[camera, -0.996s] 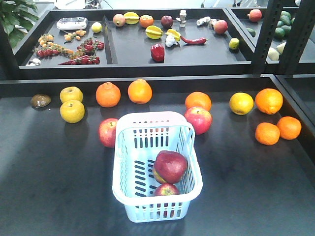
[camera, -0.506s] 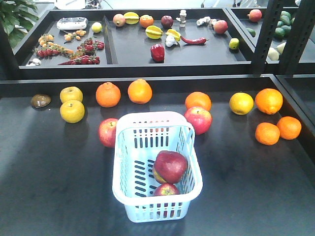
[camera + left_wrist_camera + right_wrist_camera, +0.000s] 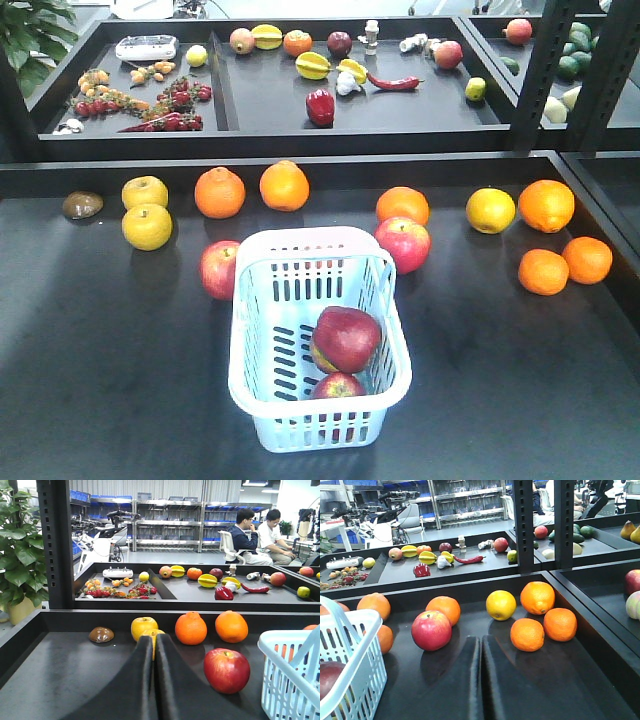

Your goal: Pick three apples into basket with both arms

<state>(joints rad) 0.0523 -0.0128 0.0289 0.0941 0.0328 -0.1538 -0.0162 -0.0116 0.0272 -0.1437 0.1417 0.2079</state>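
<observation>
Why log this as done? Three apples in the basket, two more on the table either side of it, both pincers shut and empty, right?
Right: the basket holds three apples, one partly hidden beneath the large one, as the front-facing view shows. The rest stands: one apple left of it, another right, left pincer and right pincer shut, empty.

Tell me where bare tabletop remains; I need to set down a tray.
Bare: the near corners either side of the pale blue slotted plastic basket. Crowded: the far row, from the yellow round fruits to the small oranges.
</observation>
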